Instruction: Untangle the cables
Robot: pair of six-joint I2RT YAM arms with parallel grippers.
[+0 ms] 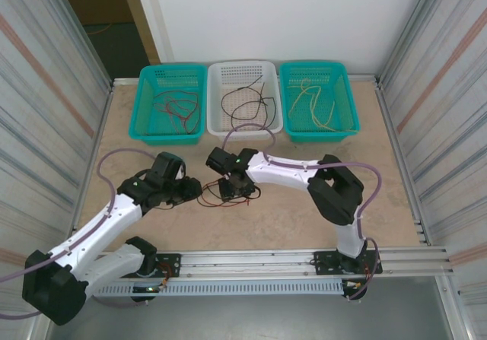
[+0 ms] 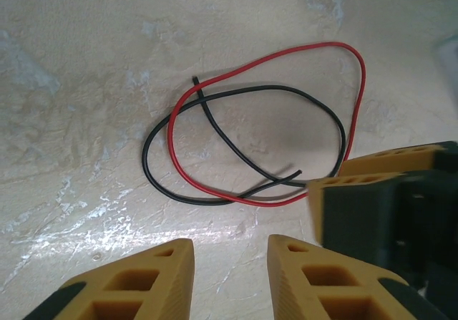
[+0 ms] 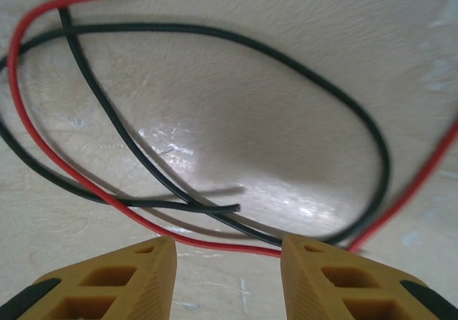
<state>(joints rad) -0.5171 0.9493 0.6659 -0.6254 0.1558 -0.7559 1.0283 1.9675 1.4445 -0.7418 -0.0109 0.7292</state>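
Down on the table (image 1: 289, 218), btwn my two grippers, lies what looks like the last tangled pair of cables: the red wire (image 2: 325, 44) and the black wire (image 2: 272, 86), two loose loops laid through each other, crossing in a few spots. Neither's lifted. My left gripper (image 2: 229, 252) hovers just short of the loops, fingers partway apart, nothing btwn them. My right gripper (image 3: 227, 252) is low on the opposite side, fingers apart too, empty, w/ red running across just ahead of the tips. At the far edge, the left teal basket (image 1: 173, 68) has red ones, the white basket (image 1: 243, 64) black, the right teal basket (image 1: 316, 65) yellow, so sorting's mostly done, I'd say. Step in hand: parting this pair. Next, I reckon: nip red alone on a clear stretch, away from the crossings, maybe pin black, then draw out slow.
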